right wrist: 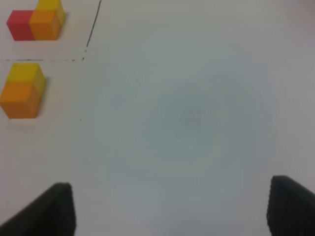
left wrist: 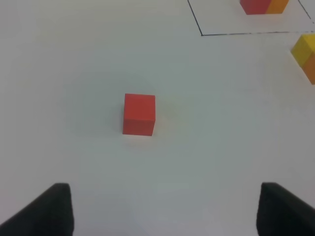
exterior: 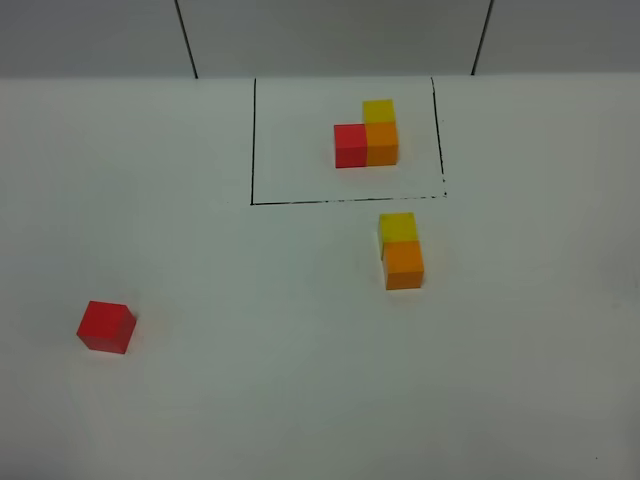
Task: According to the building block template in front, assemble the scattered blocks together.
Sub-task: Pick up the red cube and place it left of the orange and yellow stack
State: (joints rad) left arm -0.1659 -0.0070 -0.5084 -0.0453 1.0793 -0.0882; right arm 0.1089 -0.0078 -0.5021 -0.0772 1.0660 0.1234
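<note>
Red cube (exterior: pixel 105 327): unjoined; left fingers (left wrist: pixel 47 211), right fingers (right wrist: pixel 49 211) held apart; orange cube (exterior: pixel 405 265) could be knocked askew during placement.

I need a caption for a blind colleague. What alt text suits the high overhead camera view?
A white table holds a red, orange and yellow cube cluster inside a drawn black rectangle; just outside it a yellow cube touches an orange cube, and a lone red cube sits far to the left. No arm is visible.
</note>
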